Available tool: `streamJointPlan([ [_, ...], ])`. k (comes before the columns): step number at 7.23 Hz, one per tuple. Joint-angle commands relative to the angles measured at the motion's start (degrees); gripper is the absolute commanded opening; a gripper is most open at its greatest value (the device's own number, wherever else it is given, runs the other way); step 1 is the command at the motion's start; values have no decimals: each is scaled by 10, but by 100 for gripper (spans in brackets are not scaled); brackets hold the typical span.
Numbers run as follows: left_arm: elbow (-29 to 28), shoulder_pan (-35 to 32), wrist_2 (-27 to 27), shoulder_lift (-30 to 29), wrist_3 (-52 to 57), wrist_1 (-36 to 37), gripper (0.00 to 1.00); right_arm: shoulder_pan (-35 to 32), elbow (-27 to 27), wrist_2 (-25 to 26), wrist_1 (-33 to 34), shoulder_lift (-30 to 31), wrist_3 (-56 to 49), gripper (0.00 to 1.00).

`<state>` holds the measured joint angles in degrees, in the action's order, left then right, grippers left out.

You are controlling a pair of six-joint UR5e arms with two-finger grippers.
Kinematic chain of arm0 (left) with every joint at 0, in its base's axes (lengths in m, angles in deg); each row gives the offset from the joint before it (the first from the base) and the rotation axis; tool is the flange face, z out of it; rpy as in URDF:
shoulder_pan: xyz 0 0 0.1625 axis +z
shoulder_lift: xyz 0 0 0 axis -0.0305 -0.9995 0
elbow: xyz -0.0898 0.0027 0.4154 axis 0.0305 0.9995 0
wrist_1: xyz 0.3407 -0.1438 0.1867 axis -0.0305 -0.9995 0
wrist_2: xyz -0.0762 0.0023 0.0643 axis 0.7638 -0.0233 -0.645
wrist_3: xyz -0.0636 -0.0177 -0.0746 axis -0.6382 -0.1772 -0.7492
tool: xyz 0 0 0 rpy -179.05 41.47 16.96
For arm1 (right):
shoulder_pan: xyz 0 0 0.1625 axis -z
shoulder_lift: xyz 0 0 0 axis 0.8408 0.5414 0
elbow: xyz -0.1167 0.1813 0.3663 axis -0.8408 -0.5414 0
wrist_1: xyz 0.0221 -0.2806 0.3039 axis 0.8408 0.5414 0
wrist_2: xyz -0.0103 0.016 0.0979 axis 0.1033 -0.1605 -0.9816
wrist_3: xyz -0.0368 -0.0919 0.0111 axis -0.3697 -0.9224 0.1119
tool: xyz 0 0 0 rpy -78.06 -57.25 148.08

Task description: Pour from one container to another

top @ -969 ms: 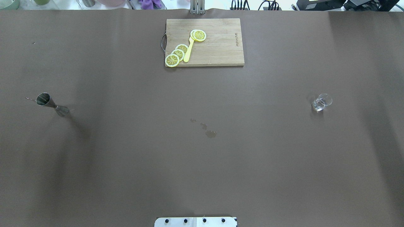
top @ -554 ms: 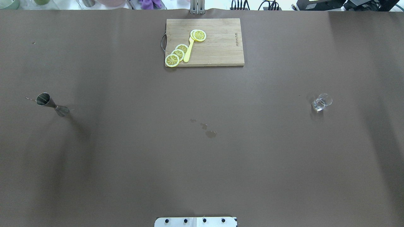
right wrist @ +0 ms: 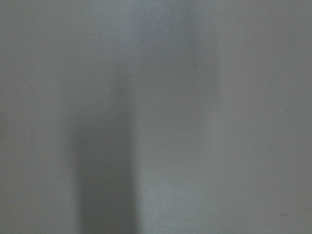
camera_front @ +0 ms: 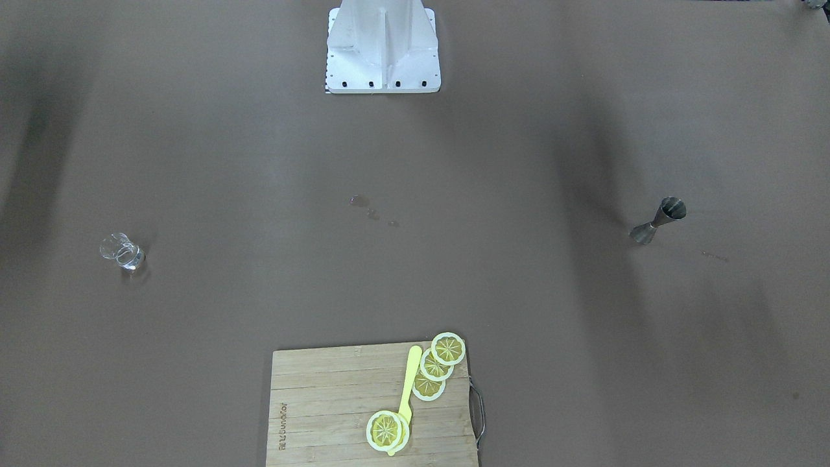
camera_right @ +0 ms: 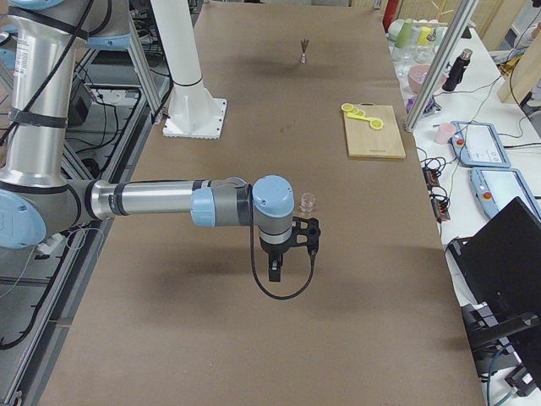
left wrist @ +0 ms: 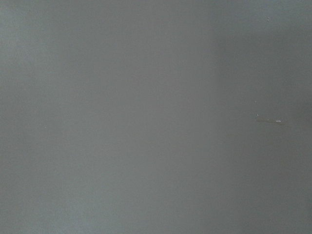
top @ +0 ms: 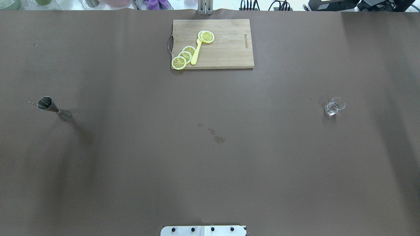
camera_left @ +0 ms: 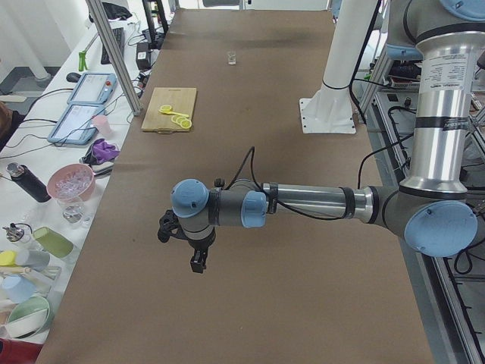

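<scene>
The small clear glass pitcher stands upright on the brown table at the right, with a little clear liquid in it; the front-facing view shows the pitcher at its left. The grey metal jigger stands upright at the far left of the table. My left gripper hangs above the table at the near end in the exterior left view. My right gripper hangs a little short of the pitcher in the exterior right view. I cannot tell whether either gripper is open or shut. Both wrist views show only bare table.
A wooden cutting board with lemon slices and a yellow knife lies at the far middle. Small wet spots mark the table's centre. The robot's base plate sits at the near edge.
</scene>
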<state>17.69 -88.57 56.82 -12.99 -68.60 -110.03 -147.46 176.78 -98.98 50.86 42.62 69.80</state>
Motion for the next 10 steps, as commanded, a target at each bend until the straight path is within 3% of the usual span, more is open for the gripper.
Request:
streamJointPlan([
  [1, 0, 1, 0, -3, -1, 1, 99, 1, 0, -2, 1, -1, -24, 100],
  [3, 0, 1, 0, -3, -1, 1, 99, 1, 10, -3, 1, 0, -73, 100],
  [7, -2, 1, -1, -3, -1, 2, 99, 7, 32, -16, -17, -2, -65, 100],
  [8, 0, 1, 0, -4, -7, 7, 99, 10, 27, -21, -20, -2, -49, 100],
  [10, 34, 3, 0, -17, -79, 42, 99, 15, -34, -61, -107, -2, -49, 100],
])
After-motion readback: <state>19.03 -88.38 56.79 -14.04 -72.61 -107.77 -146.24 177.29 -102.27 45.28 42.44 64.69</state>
